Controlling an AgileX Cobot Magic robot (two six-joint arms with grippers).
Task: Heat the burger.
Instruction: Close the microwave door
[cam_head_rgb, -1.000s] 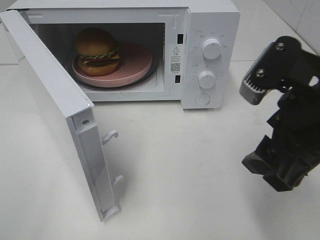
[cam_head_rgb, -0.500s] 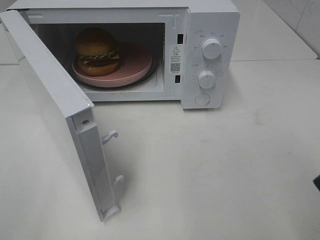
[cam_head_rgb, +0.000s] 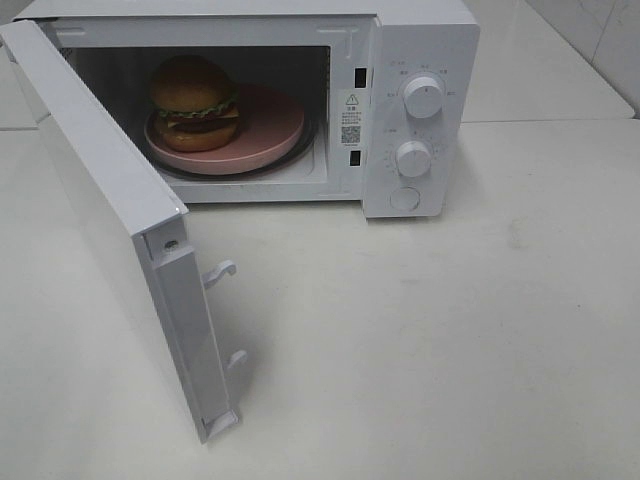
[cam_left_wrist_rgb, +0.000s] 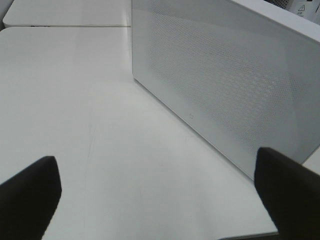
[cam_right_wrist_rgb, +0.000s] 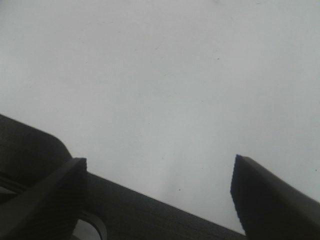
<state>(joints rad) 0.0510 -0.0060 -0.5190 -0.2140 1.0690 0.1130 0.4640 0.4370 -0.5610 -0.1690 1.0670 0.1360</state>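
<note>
While the microwave (cam_head_rgb: 420, 35) stands with its door (cam_head_rgb: 100, 220) swung wide to the left, the burger (cam_head_rgb: 194, 100) sits inside the cavity, on the left part of a round pink plate (cam_head_rgb: 272, 125). Its bun is domed, glossy and golden-brown. Under the dome runs a frill of green lettuce, then a dark patty with a yellow slice showing at the right edge, then the lower bun, which rests flat on the plate. It stands upright, and nothing touches it but the plate. Two white knobs (cam_head_rgb: 424, 97) sit one above the other on the panel to the right of the cavity. Two latch hooks (cam_head_rgb: 220, 272) stick out of the door's free edge.

The left end effector (cam_left_wrist_rgb: 157, 187) is spread wide, its dark fingers (cam_left_wrist_rgb: 30, 192) far apart at the two sides of the wrist view, with only bare white worktop (cam_left_wrist_rgb: 75, 100) between them. It holds nothing and touches nothing. The door's perforated outer face lies ahead of it, near but apart.

The right end effector (cam_right_wrist_rgb: 160, 200) is also spread wide and empty. Its dark fingers (cam_right_wrist_rgb: 272, 200) frame a plain pale surface, and nothing lies in the gap.
</note>
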